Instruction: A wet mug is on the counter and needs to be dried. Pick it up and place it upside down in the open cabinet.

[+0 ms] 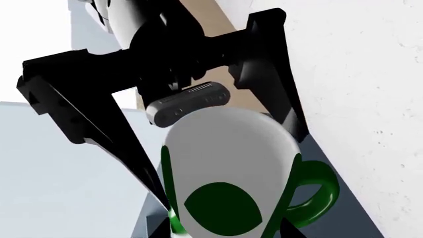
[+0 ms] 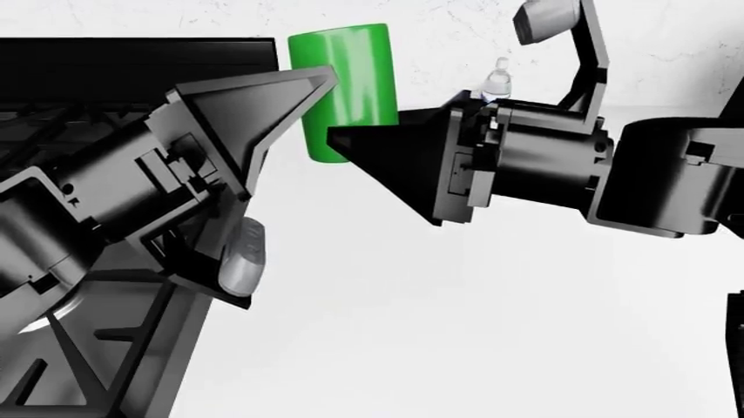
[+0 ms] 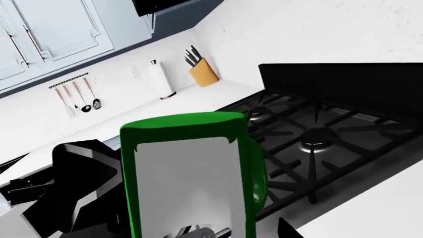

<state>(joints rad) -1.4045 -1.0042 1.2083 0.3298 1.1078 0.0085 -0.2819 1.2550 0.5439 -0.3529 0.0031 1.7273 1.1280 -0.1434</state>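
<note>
The green mug hangs above the white counter near the back wall, close to upright. My left gripper reaches it from the left and my right gripper from the right. Both are shut on the mug. In the left wrist view the mug shows its white inside and its loop handle. The left gripper has its fingertips on either side of it, and the right gripper's fingers straddle it from beyond. The mug fills the lower middle of the right wrist view. The open cabinet is out of view.
A black gas stove lies left of the mug, its grates close by. A small clear water bottle stands behind the right arm. Along the wall are a knife block, a paper towel roll and closed upper cabinets.
</note>
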